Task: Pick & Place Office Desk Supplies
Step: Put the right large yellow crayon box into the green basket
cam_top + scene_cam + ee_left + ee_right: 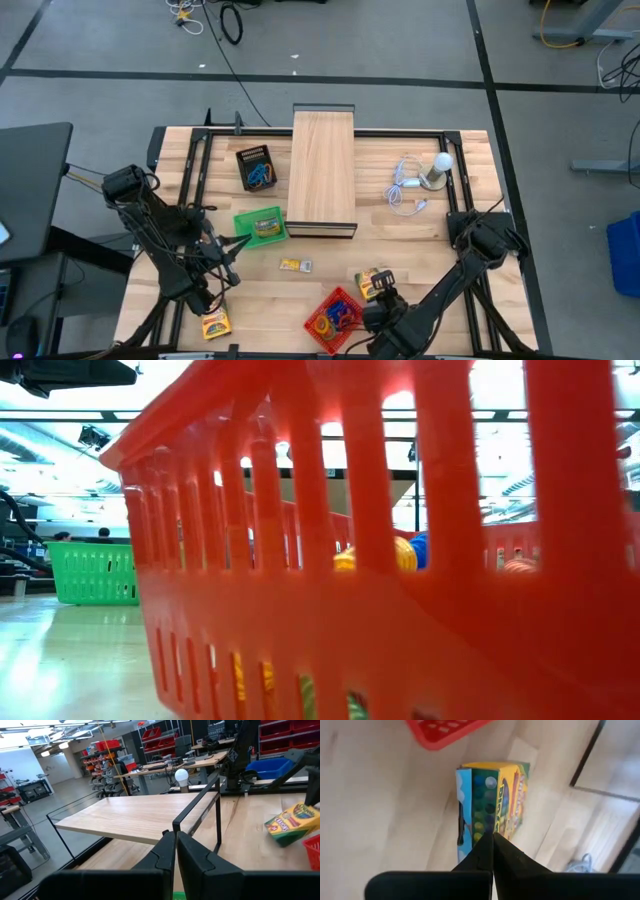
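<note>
1. At the near right of the bench (420,250), the right gripper (383,296) hangs just over a crayon box (369,283) that lies beside the red basket (333,318). In the right wrist view its fingers are pressed together with nothing between them, their tips right at the box's (490,800) edge; the box lies flat on the wood, not lifted.
2. The red basket, at the near edge just left of that box, already holds a tangle of coloured loops (335,316); the low view, looking through its slats, shows a yellow and a blue one inside.
3. A green basket (260,226) sits left of centre with a second crayon box in it, and a black basket (256,167) farther back holds a blue loop.
4. Left to sort, by my reckoning: the box under the right gripper, a small yellow piece (296,265) loose in the middle of the bench, and a third crayon box (215,323) at the near left corner.
5. The left gripper (232,248) waits by the green basket's left side, pressed together and empty.
6. The long wooden box (322,170) and the white bulb (438,168) at the far right are no part of the job.
7. Roughly, the loops look done and the boxes are about half placed.
</note>
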